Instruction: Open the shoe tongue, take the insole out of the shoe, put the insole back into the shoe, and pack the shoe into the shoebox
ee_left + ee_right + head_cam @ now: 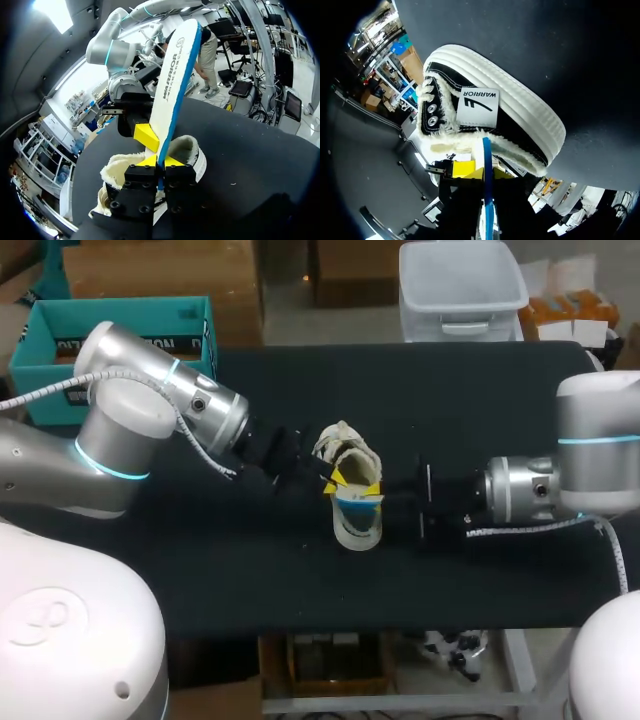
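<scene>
A black shoe (357, 532) with cream fleece lining and a white sole lies mid-table, tongue spread open. A white insole (358, 503) with a blue edge stands up out of its opening. My left gripper (335, 478) comes in from the left and is shut on the insole's lower end. In the left wrist view the insole (175, 75) rises from between that gripper's (159, 161) yellow tips, above the shoe (192, 150). My right gripper (385, 495) is shut on the same insole from the other side. Its wrist view shows the insole (488, 155) edge-on between its fingers (485, 174), over the shoe (520, 115).
An open teal box (120, 330) stands at the back left, behind my left arm. The black table top (500, 390) extends bare to the right and towards the front edge.
</scene>
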`<state>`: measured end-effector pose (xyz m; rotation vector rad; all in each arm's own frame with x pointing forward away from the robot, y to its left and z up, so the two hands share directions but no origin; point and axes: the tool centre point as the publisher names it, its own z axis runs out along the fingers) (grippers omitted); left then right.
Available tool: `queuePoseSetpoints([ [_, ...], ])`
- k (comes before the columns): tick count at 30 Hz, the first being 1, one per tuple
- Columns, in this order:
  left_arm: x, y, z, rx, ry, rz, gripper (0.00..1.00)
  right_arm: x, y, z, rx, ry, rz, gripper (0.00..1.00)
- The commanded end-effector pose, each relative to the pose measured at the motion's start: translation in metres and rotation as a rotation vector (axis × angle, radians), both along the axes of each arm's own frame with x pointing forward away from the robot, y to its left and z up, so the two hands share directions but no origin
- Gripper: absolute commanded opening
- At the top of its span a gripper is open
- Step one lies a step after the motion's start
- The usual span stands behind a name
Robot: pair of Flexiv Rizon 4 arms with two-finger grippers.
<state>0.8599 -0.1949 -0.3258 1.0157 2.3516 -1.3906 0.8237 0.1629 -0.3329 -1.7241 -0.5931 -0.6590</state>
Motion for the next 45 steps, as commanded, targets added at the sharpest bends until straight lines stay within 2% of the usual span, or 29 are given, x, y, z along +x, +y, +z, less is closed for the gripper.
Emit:
queuePoseSetpoints([
  [1, 0.001, 0.001, 0.000, -0.001, -0.005, 0.010, 0.00, -0.007, -0.002, 0.001, -0.018, 0.013, -0.013, 0.00],
  [7, 0.002, 0.001, 0.001, 0.002, -0.007, 0.012, 0.00, -0.005, -0.003, -0.006, -0.016, 0.030, -0.007, 0.00],
  [17, 0.008, -0.005, -0.004, 0.052, -0.042, 0.012, 0.00, 0.010, 0.002, -0.023, -0.028, -0.032, 0.017, 0.00],
  [26, 0.019, -0.005, -0.013, 0.078, -0.032, 0.035, 0.00, 0.014, 0.001, -0.028, -0.058, -0.036, -0.018, 0.00],
  [31, 0.018, -0.001, -0.015, 0.091, -0.022, 0.027, 0.00, 0.015, 0.000, -0.026, -0.067, -0.044, -0.034, 0.00],
  [32, 0.016, 0.000, -0.015, 0.091, -0.021, 0.025, 0.10, 0.015, 0.000, -0.026, -0.067, -0.045, -0.035, 0.00],
  [35, 0.009, 0.002, -0.009, 0.067, -0.011, -0.001, 0.67, 0.016, -0.001, -0.025, -0.073, -0.047, -0.042, 0.00],
  [36, 0.004, 0.002, -0.008, 0.060, -0.012, -0.013, 0.70, 0.016, -0.002, -0.025, -0.074, -0.048, -0.043, 0.00],
  [39, -0.005, 0.001, -0.002, 0.042, -0.013, -0.038, 0.59, 0.016, -0.003, -0.024, -0.078, -0.048, -0.047, 0.00],
  [40, -0.007, 0.000, -0.001, 0.042, -0.016, -0.038, 0.50, 0.016, -0.003, -0.024, -0.078, -0.047, -0.049, 0.00],
  [43, -0.018, -0.005, -0.001, 0.042, -0.030, -0.066, 0.47, 0.017, -0.004, -0.025, -0.081, -0.041, -0.053, 0.00],
  [45, -0.022, -0.008, -0.001, 0.043, -0.037, -0.079, 0.37, 0.017, -0.004, -0.026, -0.080, -0.041, -0.054, 0.00],
])
